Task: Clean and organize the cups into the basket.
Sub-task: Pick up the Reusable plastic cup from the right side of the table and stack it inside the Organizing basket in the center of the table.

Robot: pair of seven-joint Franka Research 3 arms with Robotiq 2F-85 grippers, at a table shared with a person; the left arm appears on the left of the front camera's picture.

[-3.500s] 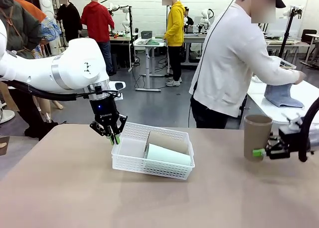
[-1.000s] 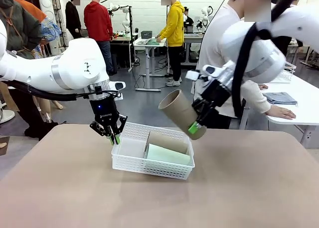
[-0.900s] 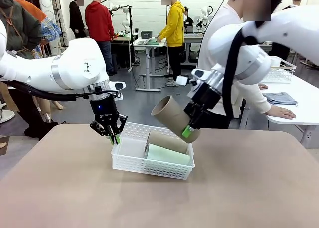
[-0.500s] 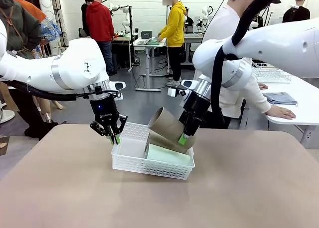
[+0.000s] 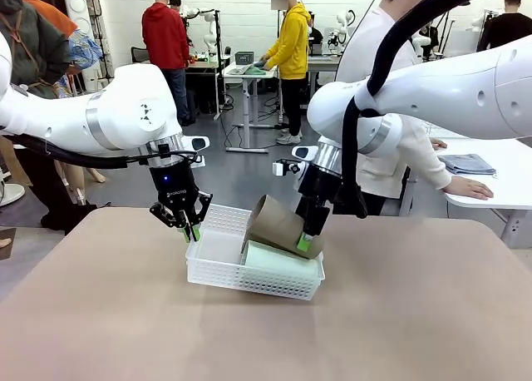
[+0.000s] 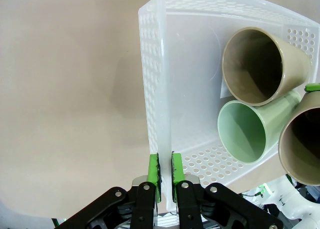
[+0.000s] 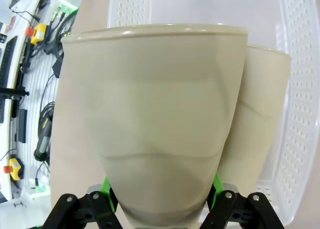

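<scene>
Lowering a matte brown tapered cup [image 5: 278,225] held at its base, the right gripper [image 5: 309,236] hovers over the white lattice plastic basket [image 5: 218,269]; the cup may roll onto the mint green cup [image 5: 278,259] if released tilted. The left gripper [image 5: 188,225] pinches the basket wall.

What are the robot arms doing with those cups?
The robot is packing cups into a white basket. Its right gripper holds a brown cup tilted on its side, low over the basket and resting on or just above the cups inside. A second brown cup and a mint green cup already lie in the basket. The left gripper is pinched shut on the basket's wall.
</scene>
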